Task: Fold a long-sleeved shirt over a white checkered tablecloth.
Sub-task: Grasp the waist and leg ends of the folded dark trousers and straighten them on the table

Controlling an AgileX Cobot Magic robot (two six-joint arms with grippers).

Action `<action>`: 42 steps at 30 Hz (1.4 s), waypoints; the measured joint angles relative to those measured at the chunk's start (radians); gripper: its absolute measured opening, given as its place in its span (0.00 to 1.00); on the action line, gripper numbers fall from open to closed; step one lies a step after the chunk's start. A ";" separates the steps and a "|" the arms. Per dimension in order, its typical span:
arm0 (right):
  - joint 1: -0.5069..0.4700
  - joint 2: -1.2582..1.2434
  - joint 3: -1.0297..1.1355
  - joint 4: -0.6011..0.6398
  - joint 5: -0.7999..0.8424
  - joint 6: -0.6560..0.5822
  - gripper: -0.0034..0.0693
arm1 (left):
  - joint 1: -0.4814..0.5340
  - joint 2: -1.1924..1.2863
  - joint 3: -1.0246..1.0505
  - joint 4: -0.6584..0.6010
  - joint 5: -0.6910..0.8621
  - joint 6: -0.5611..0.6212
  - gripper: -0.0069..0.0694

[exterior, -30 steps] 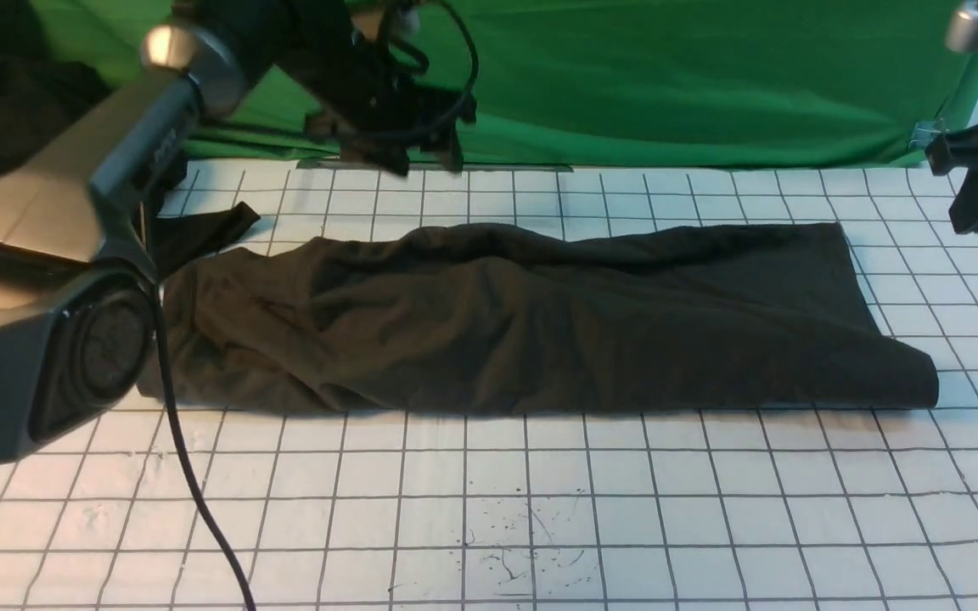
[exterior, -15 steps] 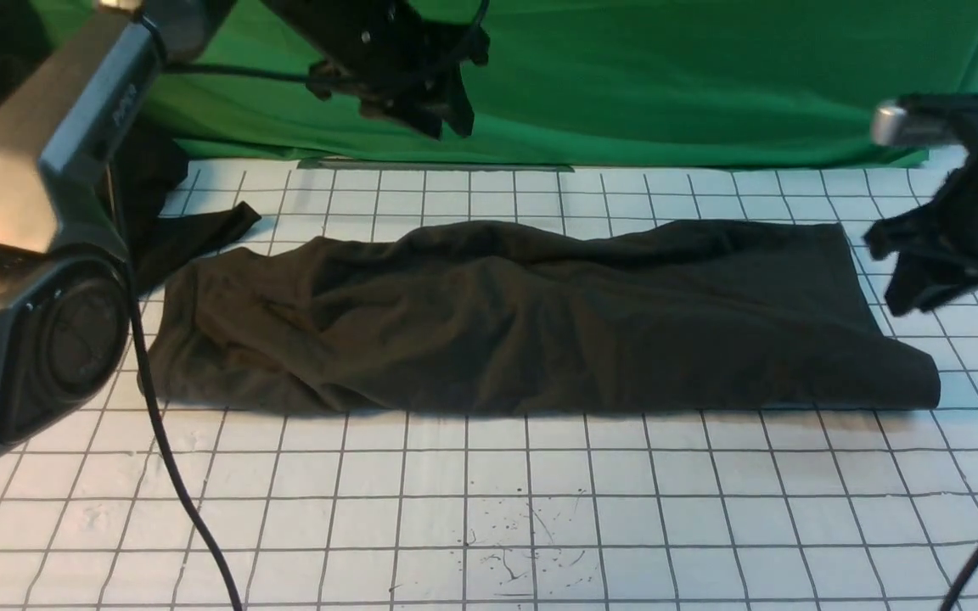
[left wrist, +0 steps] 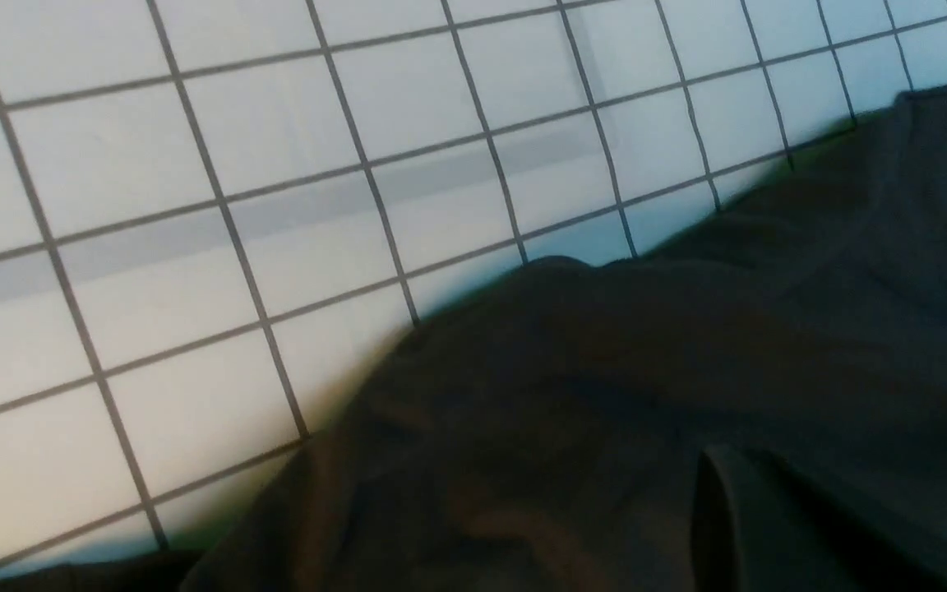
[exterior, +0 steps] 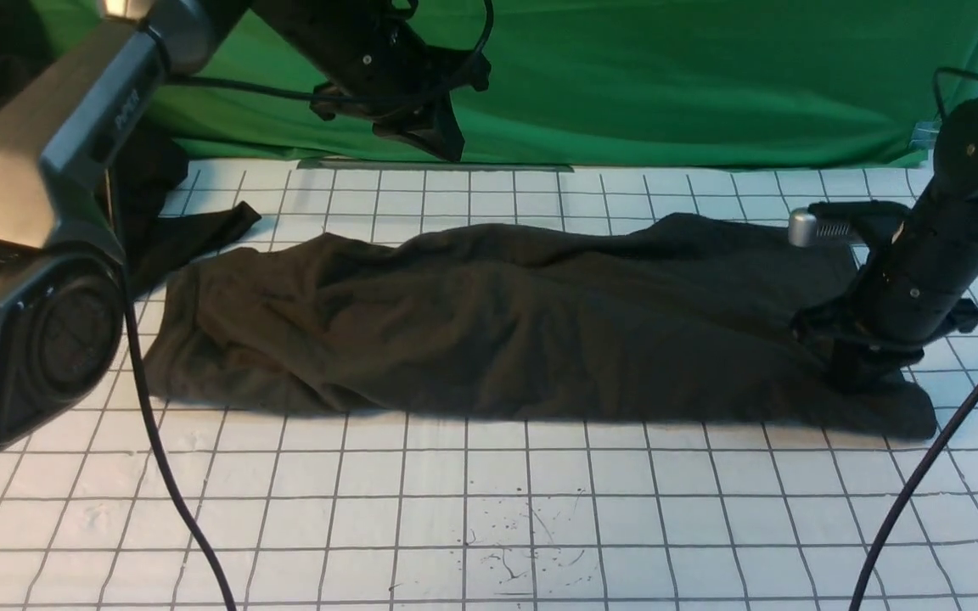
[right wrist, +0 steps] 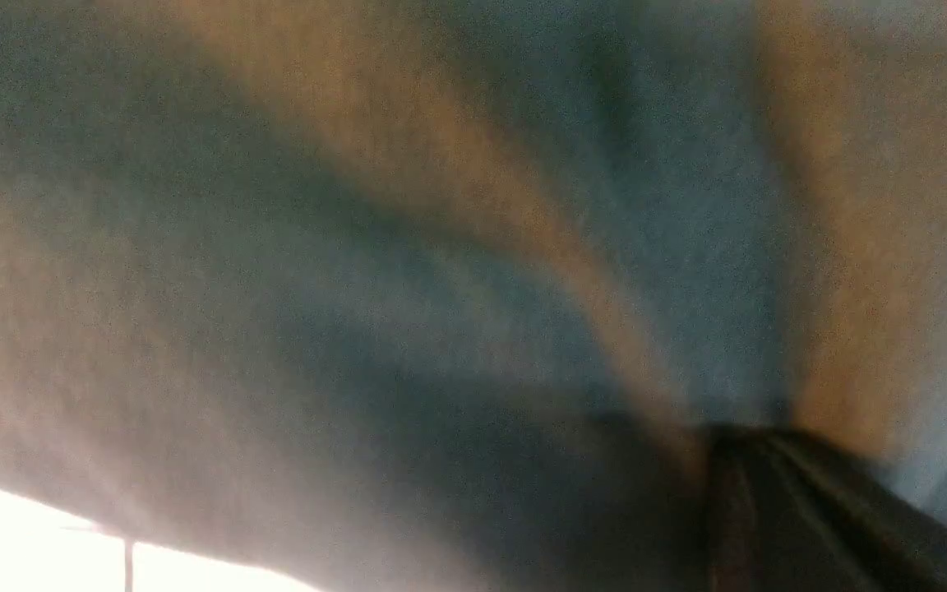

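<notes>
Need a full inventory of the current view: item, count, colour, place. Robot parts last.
shirt: 1, black, lying rumpled across the middle of the tablecloth
tablecloth: 1, white with dark grid lines and a few dark scuffs, under the shirt
green cloth: 1, green, along the far side
dark cloth heap: 1 heap, black, far left, partly behind the left arm
clear plastic: at least 1 piece, transparent, far right by the green cloth's edge
arms: 2, black and silver-grey, one each side, each with a black cable
left gripper: 1, black, shut, above the far side
right gripper: 1, black, shut on the shirt near its right end
</notes>
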 joint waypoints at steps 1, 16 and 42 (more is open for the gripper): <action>-0.001 -0.012 0.018 -0.005 0.006 0.004 0.06 | 0.002 -0.011 0.022 0.000 0.001 0.011 0.10; -0.159 -0.137 -0.064 -0.010 0.053 0.032 0.23 | 0.139 -0.100 0.084 0.004 0.001 0.049 0.10; -0.138 -0.007 -0.172 0.034 -0.013 0.032 0.69 | 0.269 -0.220 0.453 0.063 -0.007 -0.008 0.54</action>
